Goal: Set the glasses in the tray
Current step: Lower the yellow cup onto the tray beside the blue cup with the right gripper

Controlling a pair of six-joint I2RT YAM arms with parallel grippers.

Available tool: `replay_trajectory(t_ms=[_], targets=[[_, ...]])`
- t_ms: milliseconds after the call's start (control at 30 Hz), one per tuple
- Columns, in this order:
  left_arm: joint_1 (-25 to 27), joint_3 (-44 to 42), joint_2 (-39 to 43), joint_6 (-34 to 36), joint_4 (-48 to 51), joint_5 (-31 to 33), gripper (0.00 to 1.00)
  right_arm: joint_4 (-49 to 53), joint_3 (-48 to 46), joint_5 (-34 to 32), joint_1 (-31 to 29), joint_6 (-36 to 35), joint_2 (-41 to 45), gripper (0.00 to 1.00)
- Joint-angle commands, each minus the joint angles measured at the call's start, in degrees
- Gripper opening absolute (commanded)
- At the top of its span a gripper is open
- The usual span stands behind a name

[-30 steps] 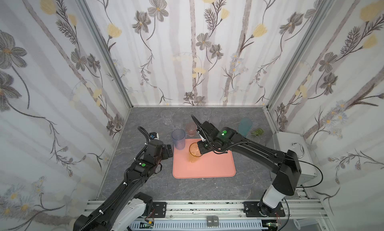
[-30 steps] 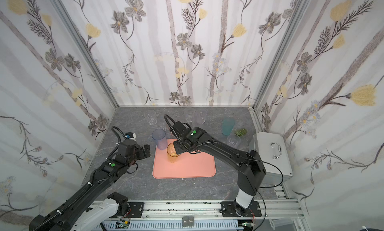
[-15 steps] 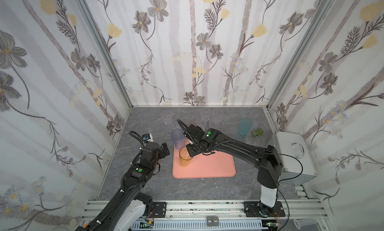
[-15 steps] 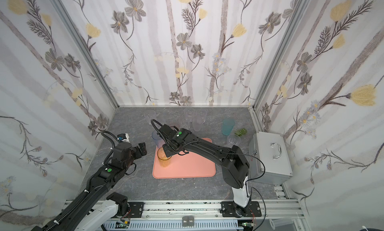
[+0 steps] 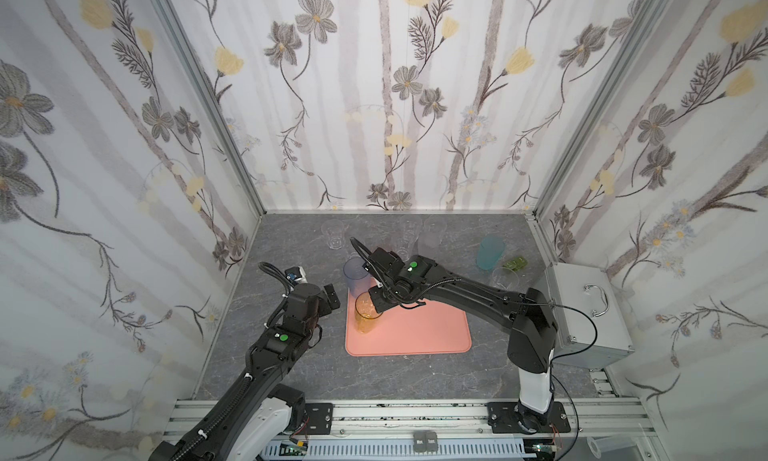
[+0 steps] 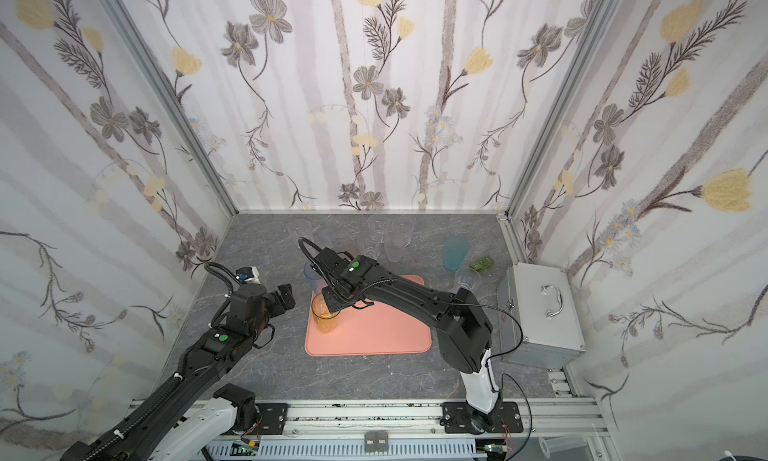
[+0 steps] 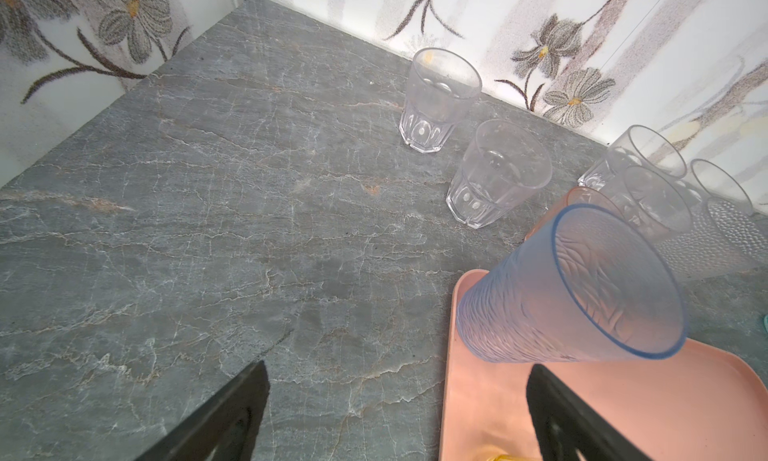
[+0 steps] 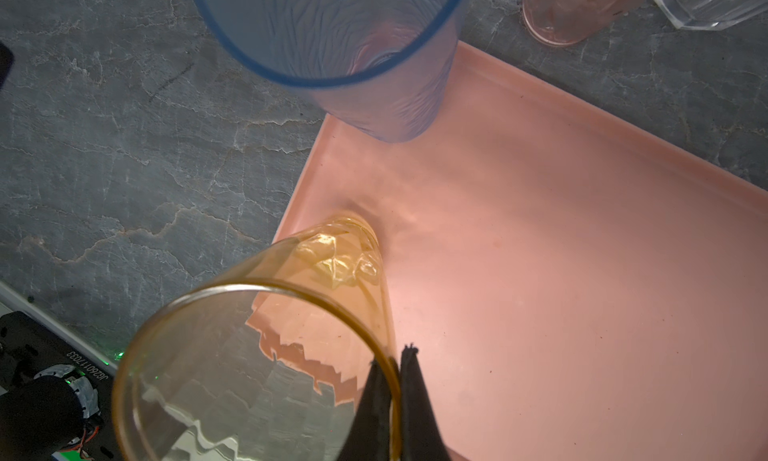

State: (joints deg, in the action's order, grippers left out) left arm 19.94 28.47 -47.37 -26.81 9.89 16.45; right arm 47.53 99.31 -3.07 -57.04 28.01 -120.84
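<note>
My right gripper [image 5: 377,306] [image 6: 335,309] [image 8: 397,359] is shut on the rim of an upright amber glass [image 5: 366,319] [image 6: 325,319] [image 8: 266,355], one finger inside and one outside. The glass's base is over the salmon-pink tray [image 5: 415,334] [image 6: 374,338] [image 8: 582,272] [image 7: 665,396], just inside its left rim. A tall blue glass [image 5: 356,276] [image 6: 312,277] [image 7: 569,288] [image 8: 332,43] stands in the tray's far left corner. My left gripper [image 5: 326,303] [image 6: 284,299] [image 7: 399,369] hangs open and empty over the table, left of the tray.
Several clear glasses [image 5: 334,232] [image 7: 436,97] stand along the back wall, with a pink glass [image 8: 573,10] just behind the tray. A teal glass [image 5: 489,252], a green block [image 5: 515,263] and a grey metal box [image 5: 590,309] are at the right.
My right gripper has carried the amber glass leftward across the tray to its left rim. The left arm has drawn back a little from the tray.
</note>
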Motion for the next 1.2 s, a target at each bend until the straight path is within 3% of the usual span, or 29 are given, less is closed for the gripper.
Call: replay_trajectory(t_ms=[0, 600, 1167], targets=[[-0.1, -0.3, 0.4, -0.8, -1.7, 1.2, 1.00, -0.7, 0.4, -0.1, 0.0, 0.3, -0.6, 0.02], [-0.1, -0.6, 2.2, -1.0, -2.2, 1.1, 0.99, -1.2, 0.3, -1.2, 0.2, 1.9, -0.5, 0.05], [-0.1, -0.5, 2.1, -0.8, -2.4, 1.3, 0.99, 0.7, 9.1, -1.9, 0.2, 2.7, -5.9, 0.08]])
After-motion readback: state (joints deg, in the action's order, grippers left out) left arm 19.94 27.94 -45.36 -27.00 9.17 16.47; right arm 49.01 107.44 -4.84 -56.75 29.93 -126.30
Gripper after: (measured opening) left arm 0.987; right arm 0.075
